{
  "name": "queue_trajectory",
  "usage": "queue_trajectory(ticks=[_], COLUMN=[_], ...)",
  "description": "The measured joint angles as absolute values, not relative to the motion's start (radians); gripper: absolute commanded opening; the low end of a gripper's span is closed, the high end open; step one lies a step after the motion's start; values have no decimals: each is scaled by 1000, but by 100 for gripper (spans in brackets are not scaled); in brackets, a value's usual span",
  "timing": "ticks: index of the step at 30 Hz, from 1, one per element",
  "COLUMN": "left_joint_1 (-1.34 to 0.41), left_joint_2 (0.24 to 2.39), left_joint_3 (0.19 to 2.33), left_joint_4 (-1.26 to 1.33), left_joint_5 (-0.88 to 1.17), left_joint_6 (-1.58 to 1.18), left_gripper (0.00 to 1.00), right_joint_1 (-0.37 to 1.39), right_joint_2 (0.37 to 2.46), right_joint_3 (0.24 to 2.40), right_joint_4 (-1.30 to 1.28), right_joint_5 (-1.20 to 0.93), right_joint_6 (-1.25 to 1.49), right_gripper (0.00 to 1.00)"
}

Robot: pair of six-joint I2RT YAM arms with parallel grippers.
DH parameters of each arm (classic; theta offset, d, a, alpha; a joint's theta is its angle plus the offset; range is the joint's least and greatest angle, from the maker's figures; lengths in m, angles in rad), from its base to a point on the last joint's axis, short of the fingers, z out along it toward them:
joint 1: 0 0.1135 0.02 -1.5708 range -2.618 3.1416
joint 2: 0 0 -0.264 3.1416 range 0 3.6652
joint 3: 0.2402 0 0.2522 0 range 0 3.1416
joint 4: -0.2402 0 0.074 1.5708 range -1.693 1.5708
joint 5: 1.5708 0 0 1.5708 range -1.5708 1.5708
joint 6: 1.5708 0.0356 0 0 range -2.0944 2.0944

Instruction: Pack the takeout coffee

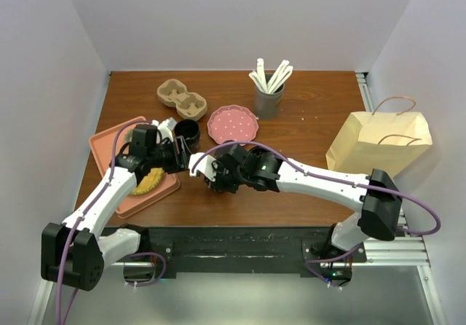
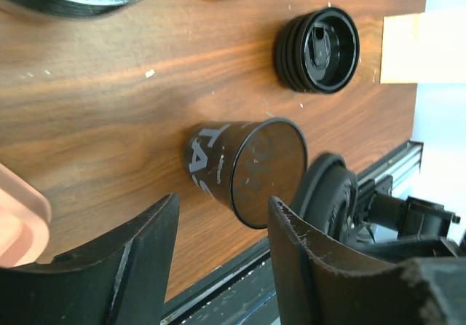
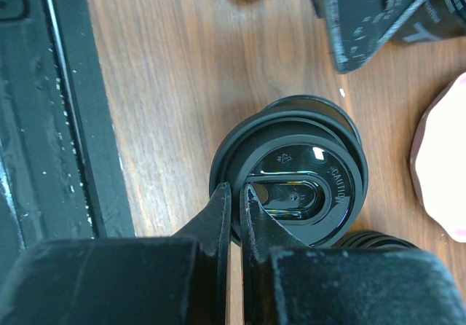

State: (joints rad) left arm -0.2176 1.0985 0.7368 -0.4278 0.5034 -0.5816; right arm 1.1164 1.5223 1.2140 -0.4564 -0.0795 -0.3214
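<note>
Right tool (image 3: 237,194) is clenched on the rim of the black lid (image 3: 291,186), near the desk (image 3: 167,84) front edge. Left tool (image 2: 222,205) is released, with the black cup (image 2: 247,168) just ahead, seemingly tipped sideways. Best to stand it upright first, then seat the lid level.

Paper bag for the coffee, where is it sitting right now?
In the top view the brown paper bag sits at the right edge of the table, right of the grey cup of stirrers.

table (image 2: 109,84): polished wood | lid (image 3: 295,150) — glossy black plastic | bag (image 1: 378,141) — matt brown paper
</note>
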Motion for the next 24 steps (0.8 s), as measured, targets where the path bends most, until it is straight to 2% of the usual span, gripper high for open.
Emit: queue_trajectory(ticks=[24], left_joint_1=[-202], left_joint_2=[1128], left_joint_3=[686], left_joint_4=[-463], left_joint_5=[457], left_joint_6=[-579], left_gripper=[53], right_joint_1=[1076], right_joint_2=[1652], right_joint_3=[1309], right_joint_4=[-513], right_joint_5=[-97], right_joint_6=[-333], right_gripper=[0])
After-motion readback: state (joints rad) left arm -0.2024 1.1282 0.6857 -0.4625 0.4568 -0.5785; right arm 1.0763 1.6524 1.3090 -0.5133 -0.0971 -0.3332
